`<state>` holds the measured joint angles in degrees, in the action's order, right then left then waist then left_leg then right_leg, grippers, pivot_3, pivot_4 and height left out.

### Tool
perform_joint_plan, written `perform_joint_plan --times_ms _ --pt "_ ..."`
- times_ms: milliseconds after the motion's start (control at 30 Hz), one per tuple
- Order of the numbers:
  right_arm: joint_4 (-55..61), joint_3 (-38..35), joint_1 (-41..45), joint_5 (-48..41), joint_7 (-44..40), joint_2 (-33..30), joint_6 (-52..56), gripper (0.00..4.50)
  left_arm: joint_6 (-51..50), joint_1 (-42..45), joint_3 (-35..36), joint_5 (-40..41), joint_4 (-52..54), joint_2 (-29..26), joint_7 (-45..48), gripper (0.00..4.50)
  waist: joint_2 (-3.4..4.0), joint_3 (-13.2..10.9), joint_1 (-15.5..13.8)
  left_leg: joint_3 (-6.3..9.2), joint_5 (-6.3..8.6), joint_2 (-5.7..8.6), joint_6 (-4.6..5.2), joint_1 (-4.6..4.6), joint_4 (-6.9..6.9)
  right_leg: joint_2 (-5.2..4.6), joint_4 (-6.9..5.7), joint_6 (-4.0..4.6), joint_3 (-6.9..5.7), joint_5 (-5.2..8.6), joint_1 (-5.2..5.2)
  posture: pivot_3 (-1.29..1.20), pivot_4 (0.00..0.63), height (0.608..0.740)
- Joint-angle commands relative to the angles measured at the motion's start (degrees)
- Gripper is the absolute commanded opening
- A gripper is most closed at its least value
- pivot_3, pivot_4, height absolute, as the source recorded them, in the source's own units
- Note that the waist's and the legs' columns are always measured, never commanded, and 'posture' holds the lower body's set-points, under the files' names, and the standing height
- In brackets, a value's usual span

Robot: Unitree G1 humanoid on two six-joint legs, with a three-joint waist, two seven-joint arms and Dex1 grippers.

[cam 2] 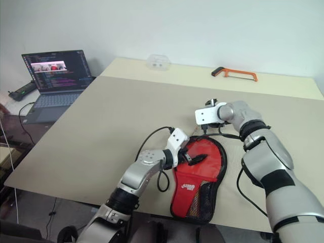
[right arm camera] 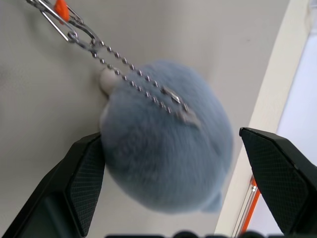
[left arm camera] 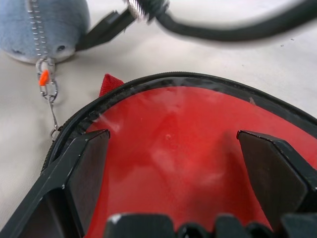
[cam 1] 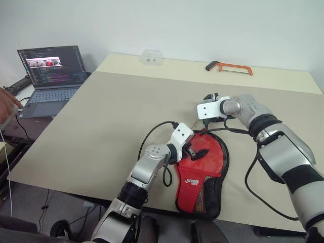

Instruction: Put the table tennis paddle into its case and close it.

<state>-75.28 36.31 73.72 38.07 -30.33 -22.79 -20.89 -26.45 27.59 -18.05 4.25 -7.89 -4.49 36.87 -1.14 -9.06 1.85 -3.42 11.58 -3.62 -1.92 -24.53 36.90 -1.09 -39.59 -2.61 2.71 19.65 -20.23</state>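
Case lies red side up on your surface, near its front edge, round end pointing to twelve o'clock. Your left jaws stand wide apart just over that round end, the red fabric and black zipper rim spread between the two fingers. Your right jaws, also wide apart, hang at the case's twelve o'clock, straddling its grey plush charm without clamping it.

Left gripper fingers spread wide over the case, red face with black zipper rim. Beyond the rim on the table: grey plush charm (chain runs to zipper). Black cable crosses above.
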Motion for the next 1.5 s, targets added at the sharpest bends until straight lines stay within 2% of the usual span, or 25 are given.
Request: perform_joint_plan --times_ms 33,200,267,333,567,700,1167,1500 --pt "-0.41 0.47 1.35 1.62 1.87 1.02 0.05 4.50 -1.62 -1.47 -1.19 -0.31 -0.11 -0.47 -0.08 4.48 0.00 0.00 0.02 0.00 0.00 0.00 -0.01 0.00 0.00 0.00 0.00 0.00 0.00 0.00 0.00 0.00 0.150 0.740" --pt "-0.94 0.76 1.51 2.53 2.50 2.58 -0.64 4.50 -2.11 -1.99 -1.29 -0.21 0.71 -0.94 -0.17 4.48 0.02 0.01 0.14 -0.02 -0.01 0.01 -0.02 0.13 -0.02 0.01 -0.05 0.01 0.03 0.01 0.08 0.00 0.150 0.740" --pt "-1.02 0.53 1.60 2.39 2.24 2.90 -0.85 4.12 -2.19 -2.08 -1.18 -0.24 0.83 -0.93 -0.45 4.50 0.02 0.01 0.17 -0.02 0.03 0.01 0.05 0.19 -0.03 0.01 -0.10 0.02 0.04 0.01 0.10 0.00 0.150 0.740" --pt "-1.08 0.38 1.69 2.46 2.12 3.12 -0.96 3.57 -2.26 -2.13 -1.06 -0.32 0.96 -0.91 -0.77 4.50 0.03 0.01 0.20 -0.01 0.06 0.02 0.10 0.21 -0.03 0.02 -0.19 0.05 0.05 0.03 0.08 0.00 0.150 0.740" --pt "-1.23 -0.05 1.65 2.17 0.90 3.21 -1.38 1.23 -2.49 -2.08 -0.79 -0.10 1.38 -1.09 -1.40 4.50 0.03 0.01 0.13 0.00 0.07 0.01 0.10 0.23 -0.03 0.01 -0.26 0.08 0.03 0.05 0.08 0.00 0.150 0.740" --pt "-1.16 -1.08 1.94 1.40 0.19 1.87 -0.91 0.45 -2.52 -2.03 -1.04 -0.19 1.02 -1.13 -1.34 4.50 0.03 0.01 0.13 0.00 0.07 0.02 0.11 0.25 -0.04 0.02 -0.28 0.09 0.03 0.06 0.08 0.00 0.150 0.740" --pt "-0.49 -2.31 -0.79 1.48 -2.03 -10.80 -0.40 0.33 -3.55 -3.87 1.68 1.08 0.38 -2.01 -2.95 4.50 0.11 -0.06 0.03 0.00 0.07 0.04 0.11 0.25 -0.06 0.00 -0.26 0.09 0.04 0.06 0.09 0.00 0.150 0.740" --pt "5.51 -1.66 -8.18 1.46 -11.56 -22.03 -7.79 0.33 -3.87 -5.17 1.16 1.44 1.09 -4.46 -1.83 4.50 0.24 -0.07 -0.26 0.04 0.07 0.07 0.11 0.26 -0.06 -0.01 -0.14 0.08 -0.01 0.06 0.20 0.00 0.150 0.740"
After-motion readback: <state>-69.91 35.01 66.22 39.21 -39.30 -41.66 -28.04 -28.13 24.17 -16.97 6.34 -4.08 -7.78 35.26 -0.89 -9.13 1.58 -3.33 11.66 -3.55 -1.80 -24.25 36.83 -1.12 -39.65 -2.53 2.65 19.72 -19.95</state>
